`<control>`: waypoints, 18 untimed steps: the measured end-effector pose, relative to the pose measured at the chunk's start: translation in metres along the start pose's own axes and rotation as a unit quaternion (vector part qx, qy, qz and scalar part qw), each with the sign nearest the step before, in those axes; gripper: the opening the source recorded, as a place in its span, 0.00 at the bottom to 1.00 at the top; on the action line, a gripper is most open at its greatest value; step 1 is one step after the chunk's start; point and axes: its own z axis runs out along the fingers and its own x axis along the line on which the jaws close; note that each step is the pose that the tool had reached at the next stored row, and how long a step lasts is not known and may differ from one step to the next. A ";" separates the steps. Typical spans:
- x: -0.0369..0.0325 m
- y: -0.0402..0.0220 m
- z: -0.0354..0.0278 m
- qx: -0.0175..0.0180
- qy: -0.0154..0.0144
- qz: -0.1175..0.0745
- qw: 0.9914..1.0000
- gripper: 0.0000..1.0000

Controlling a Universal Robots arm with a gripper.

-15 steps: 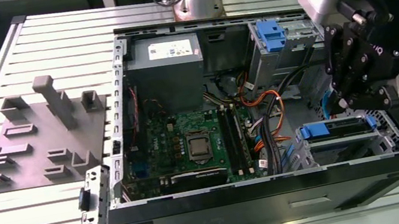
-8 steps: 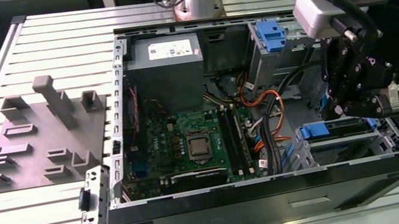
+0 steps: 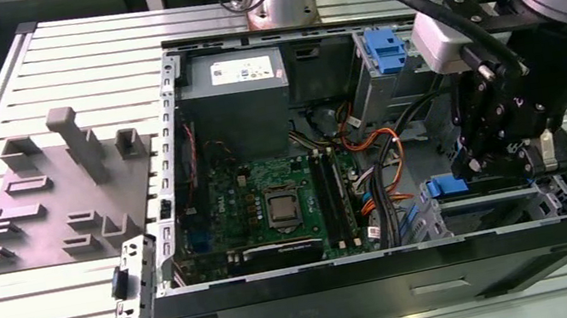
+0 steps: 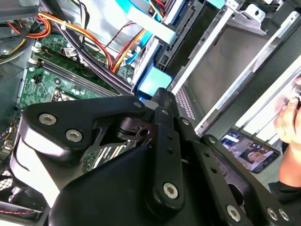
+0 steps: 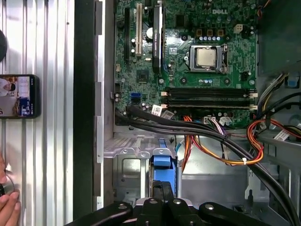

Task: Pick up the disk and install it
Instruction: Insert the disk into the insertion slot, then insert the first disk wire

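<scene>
Blue carrier plastic is all I can spot of the disk (image 5: pixel 162 165): it's already down inside the drive cage (image 3: pixel 491 211) at the front corner of the open PC case (image 3: pixel 397 283), nose pointed into the bay. The gripper (image 5: pixel 162 188) is right on top of it, fingers looking pressed together on its rear edge. So I'd say the pickup is done and the install is partway; can't tell if it's fully seated. A phone (image 5: pixel 19 96) lies on the slatted worktop (image 3: pixel 29 292) beside the case.
</scene>
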 end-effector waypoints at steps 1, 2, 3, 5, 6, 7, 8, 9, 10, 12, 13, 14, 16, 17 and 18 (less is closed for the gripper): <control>0.0000 0.0000 0.0000 0.000 0.000 0.000 1.000 0.11; 0.0000 0.0000 0.0005 0.000 0.000 0.000 1.000 0.11; 0.0000 0.0000 0.0008 0.000 0.000 0.000 1.000 0.11; 0.0000 0.0000 0.0009 0.000 0.000 0.000 1.000 0.11; 0.0000 0.0000 0.0009 0.000 0.000 0.000 1.000 0.11; 0.0000 0.0000 0.0009 0.000 0.000 0.000 1.000 0.11; 0.0000 0.0000 0.0009 0.000 0.000 0.000 1.000 0.11; 0.0000 0.0000 0.0009 0.000 0.000 0.000 1.000 0.11; 0.0000 -0.0001 0.0009 0.000 0.000 0.000 1.000 0.11; -0.0001 -0.0009 0.0010 0.000 0.000 0.000 1.000 0.11; 0.0000 -0.0014 0.0010 0.000 0.000 0.000 1.000 0.11; 0.0000 -0.0022 0.0009 0.000 0.000 0.000 1.000 0.11; 0.0000 -0.0044 0.0010 0.000 0.000 0.000 1.000 0.11; 0.0000 -0.0057 0.0009 0.000 0.000 0.000 1.000 0.11; 0.0000 -0.0071 0.0010 0.000 0.000 0.000 1.000 0.11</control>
